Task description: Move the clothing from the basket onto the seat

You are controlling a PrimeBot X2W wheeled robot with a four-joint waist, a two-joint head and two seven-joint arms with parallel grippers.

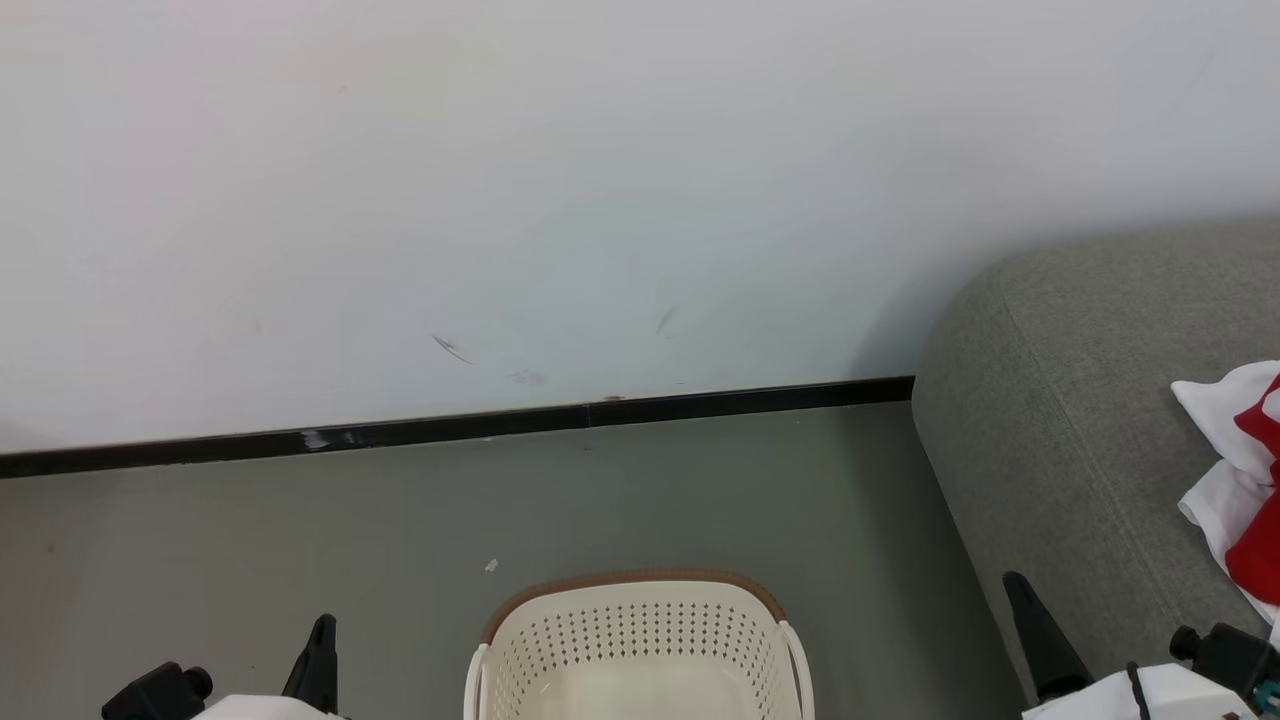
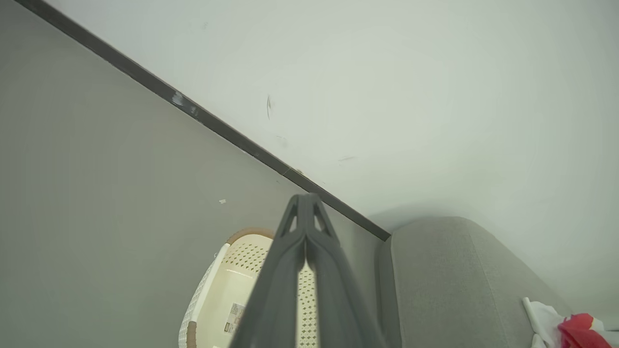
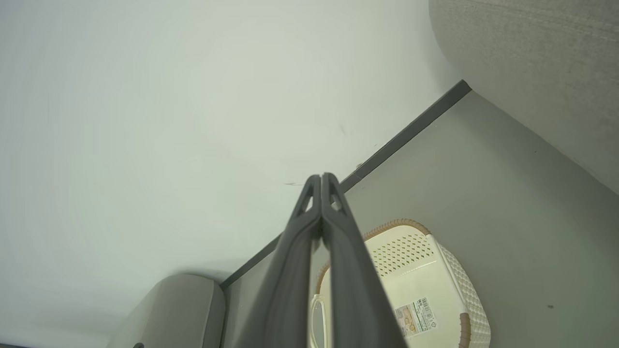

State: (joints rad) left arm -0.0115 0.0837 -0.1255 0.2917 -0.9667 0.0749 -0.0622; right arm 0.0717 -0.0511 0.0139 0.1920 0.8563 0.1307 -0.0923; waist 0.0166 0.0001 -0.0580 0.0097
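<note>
Pale wall point(image 1: 600, 180) takes up the upper half of the head view, marked by a few dark scuffs point(image 1: 452, 349) low down, and a black baseboard point(image 1: 450, 425) runs along its foot. Below it lies the dull grey-green floor point(image 1: 250, 540).

At the right stands the seat point(image 1: 1080, 400) — grey woven upholstery with a rounded corner and a stitched seam down its top. Its end is close to the wall.

The basket point(image 1: 630, 578) sits on the floor at the bottom centre of the head view, just left of the seat and apart from it. Its brown rim curves over cream perforated walls. The right wrist view shows a printed label point(image 3: 415, 316) on the bare bottom of the basket.

The clothing point(image 1: 1250, 500) lies on top of the seat at the right edge of the head view, a crumpled heap of red and white fabric, well apart from the basket.

The left gripper point(image 2: 305, 203) hangs above the floor to the left of the basket. Its two dark fingers are pressed together at the tips, with nothing between them. The right gripper point(image 3: 321, 181) sits at the lower right of the head view, over the front edge of the seat and near the clothing but not touching it — its fingers also meet tip to tip and hold nothing.

A small white scrap point(image 1: 491, 566) lies on the floor just beyond the basket.
</note>
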